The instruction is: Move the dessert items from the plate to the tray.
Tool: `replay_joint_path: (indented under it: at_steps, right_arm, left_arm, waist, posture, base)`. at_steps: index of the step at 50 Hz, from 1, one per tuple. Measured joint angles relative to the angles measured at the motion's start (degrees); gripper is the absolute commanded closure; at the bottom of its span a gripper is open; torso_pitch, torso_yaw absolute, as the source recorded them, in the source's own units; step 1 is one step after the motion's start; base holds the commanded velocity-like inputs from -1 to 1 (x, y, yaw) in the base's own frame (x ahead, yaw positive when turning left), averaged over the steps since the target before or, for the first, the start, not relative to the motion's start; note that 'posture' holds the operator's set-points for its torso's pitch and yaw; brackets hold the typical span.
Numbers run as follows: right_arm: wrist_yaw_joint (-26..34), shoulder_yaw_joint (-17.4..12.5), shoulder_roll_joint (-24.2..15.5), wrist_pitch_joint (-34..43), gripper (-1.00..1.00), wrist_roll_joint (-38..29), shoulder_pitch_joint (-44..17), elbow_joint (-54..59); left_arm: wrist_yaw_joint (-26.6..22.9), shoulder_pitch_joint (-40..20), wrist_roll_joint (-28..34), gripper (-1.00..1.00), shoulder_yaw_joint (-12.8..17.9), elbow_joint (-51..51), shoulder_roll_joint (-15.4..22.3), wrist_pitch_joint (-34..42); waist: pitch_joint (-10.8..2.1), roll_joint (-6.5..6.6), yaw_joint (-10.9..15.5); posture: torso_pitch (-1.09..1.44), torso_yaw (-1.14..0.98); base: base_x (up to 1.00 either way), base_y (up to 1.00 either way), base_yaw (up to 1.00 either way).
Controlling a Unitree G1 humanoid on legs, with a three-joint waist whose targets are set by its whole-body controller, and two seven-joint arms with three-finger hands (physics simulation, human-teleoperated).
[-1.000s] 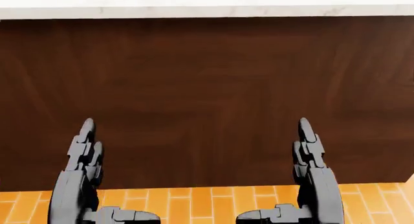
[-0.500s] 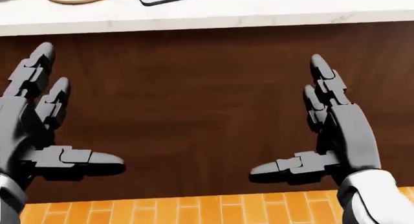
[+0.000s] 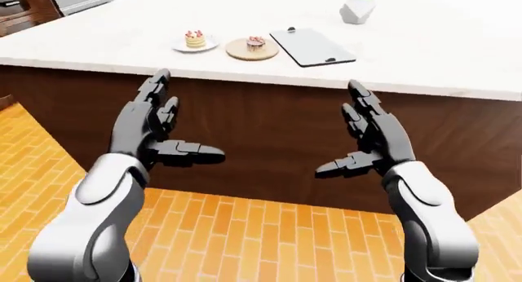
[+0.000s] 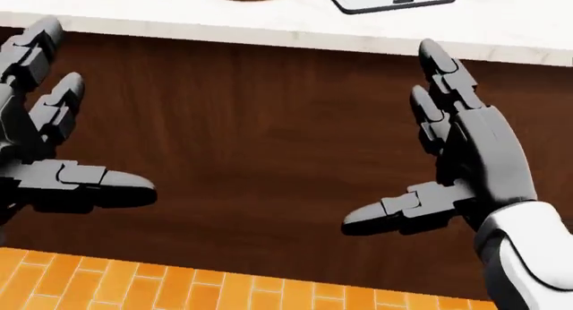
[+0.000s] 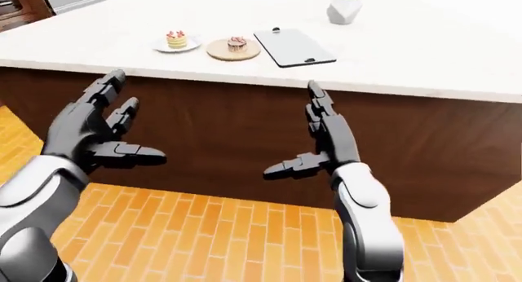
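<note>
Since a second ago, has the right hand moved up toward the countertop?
Yes. In the head view the right hand has risen: its fingertips now reach the counter edge, where earlier they sat far below it, though the camera also shifted.

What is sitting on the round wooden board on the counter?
One small frosted cake sits on the round wooden board. Its topping is too small to identify. The tray to its right in the left-eye view holds nothing.

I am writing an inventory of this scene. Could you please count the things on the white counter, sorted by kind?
Desserts: 2, a small layered cake and a small frosted cake
Plates: 2, a white plate and a round wooden plate
Trays: 1, a grey tray
Potted plants: 1
Total: 6
</note>
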Motion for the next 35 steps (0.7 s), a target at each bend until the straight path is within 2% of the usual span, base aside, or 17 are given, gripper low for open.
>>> replay_joint_path:
  at_steps: [2,4,5,7,8,9,11,12,16,18,19,21,25,30,32,34,35]
  right_arm:
    - [0.28,0.27,-0.41,0.99,-1.0,0.78,-1.02,-0.4]
    - [0.41,0.47,-0.94,1.59,-1.0,1.48,-2.36,-1.11]
    - [0.33,-0.07,-1.35,1.98,-1.0,1.63,-2.48,-1.61]
    - [-0.09,-1.67,-2.31,3.8,-1.0,1.65,-2.83,-1.88]
    - [-0.43,-2.38,-2.55,4.72,-1.0,1.51,-3.0,-2.04]
    - [-0.73,-2.95,-2.89,5.6,-1.0,1.41,-3.13,-2.39]
    - [-1.16,-3.69,-3.66,6.85,-1.0,1.44,-4.17,-3.47]
    - [-1.28,-3.96,-4.03,6.98,-1.0,1.54,-4.74,-4.28]
    - [-1.19,-4.28,-4.97,6.56,-1.0,2.24,-6.08,-6.01]
    - [-1.06,-4.08,-5.43,7.17,-1.0,2.57,-7.07,-5.68]
    - [-1.01,-3.79,-5.03,7.41,-1.0,2.71,-7.08,-5.58]
    - [-0.64,-2.61,-4.91,8.73,-1.0,3.24,-6.69,-5.01]
    - [-0.25,-2.79,-5.49,10.61,-1.0,3.86,-7.72,-4.7]
    - [-0.39,-3.57,-6.12,9.89,-1.0,4.06,-8.52,-6.58]
    - [-0.32,-3.51,-6.23,9.68,-1.0,4.11,-8.55,-6.73]
    - [-0.34,-3.5,-6.58,9.86,-1.0,3.92,-8.38,-6.85]
    - [-0.36,-3.27,-6.71,10.28,-1.0,3.57,-8.06,-7.07]
  left_arm:
    - [0.41,-0.94,0.29,-1.0,0.82,-0.06,0.6,0.83]
    - [1.0,-2.28,0.77,-1.0,1.75,-0.19,1.24,1.58]
    - [1.18,-3.15,0.79,-1.0,1.47,-0.03,1.22,2.05]
    - [1.15,-4.58,0.33,-1.0,-0.02,0.75,1.23,3.61]
    - [0.96,-5.31,-0.08,-1.0,-0.68,1.02,1.41,4.36]
    - [0.75,-6.08,-0.54,-1.0,-1.12,0.96,1.51,5.16]
    - [0.46,-7.55,-1.28,-1.0,-1.13,-0.09,1.82,6.31]
    - [0.38,-8.25,-1.48,-1.0,-0.97,-0.61,2.01,6.43]
    - [0.27,-9.66,-1.57,-1.0,-0.4,-1.59,2.71,5.97]
    - [0.22,-10.16,-1.46,-1.0,-0.15,-0.99,3.1,6.14]
    - [0.22,-10.05,-1.39,-1.0,0.16,-0.56,3.38,6.33]
    - [0.39,-9.42,-1.1,-1.0,0.89,-0.02,3.59,7.55]
    - [0.58,-10.43,-0.91,-1.0,0.97,0.4,3.88,8.76]
    - [0.72,-11.31,-1.19,-1.0,1.01,-0.49,4.02,9.02]
    - [0.75,-11.88,-1.29,-1.0,0.96,-0.76,4.18,9.23]
    - [0.36,-12.18,-1.89,-1.0,1.14,-1.32,4.2,9.74]
    - [-0.16,-12.07,-2.48,-1.0,1.44,-1.47,4.55,10.08]
  waist:
    - [0.65,-1.24,-0.28]
    - [1.5,-3.66,0.35]
    - [1.8,-4.21,0.34]
    - [2.95,-1.21,-1.3]
    - [3.28,-0.79,-2.17]
    - [3.07,-1.09,-2.79]
    - [1.88,-1.47,-3.48]
    - [1.48,-1.15,-3.74]
    - [1.48,1.66,-4.65]
    - [0.94,4.38,-4.28]
    - [1.18,4.5,-3.66]
    - [1.87,3.83,-3.0]
    - [1.14,1.19,-1.59]
    - [0.08,-1.28,0.0]
    - [-0.14,-2.78,0.41]
    - [1.06,-2.87,-0.91]
    - [1.39,-3.83,-1.19]
  posture:
    - [0.0,0.0]
    - [0.0,0.0]
    - [0.0,0.0]
    - [0.0,0.0]
    - [0.0,0.0]
    - [0.0,0.0]
    - [0.0,0.0]
    - [0.0,0.0]
    - [0.0,0.0]
    - [0.0,0.0]
    - [0.0,0.0]
    - [0.0,0.0]
    - [0.0,0.0]
    - [0.0,0.0]
    - [0.0,0.0]
    - [0.0,0.0]
    - [0.0,0.0]
  base:
    - [0.0,0.79,0.0]
    - [0.09,0.44,0.0]
    - [0.35,0.23,0.0]
    - [0.44,0.23,0.0]
    - [0.51,0.23,0.0]
    - [0.53,0.23,0.0]
    - [0.55,0.23,0.0]
    - [0.56,0.23,0.0]
    - [0.56,0.22,0.0]
    - [0.57,0.23,0.0]
    - [0.58,0.23,0.0]
    - [0.57,0.22,0.0]
    - [0.57,0.17,0.0]
    - [0.67,0.07,0.0]
    - [0.77,0.07,0.0]
    - [0.0,0.27,0.0]
    - [0.0,0.33,0.0]
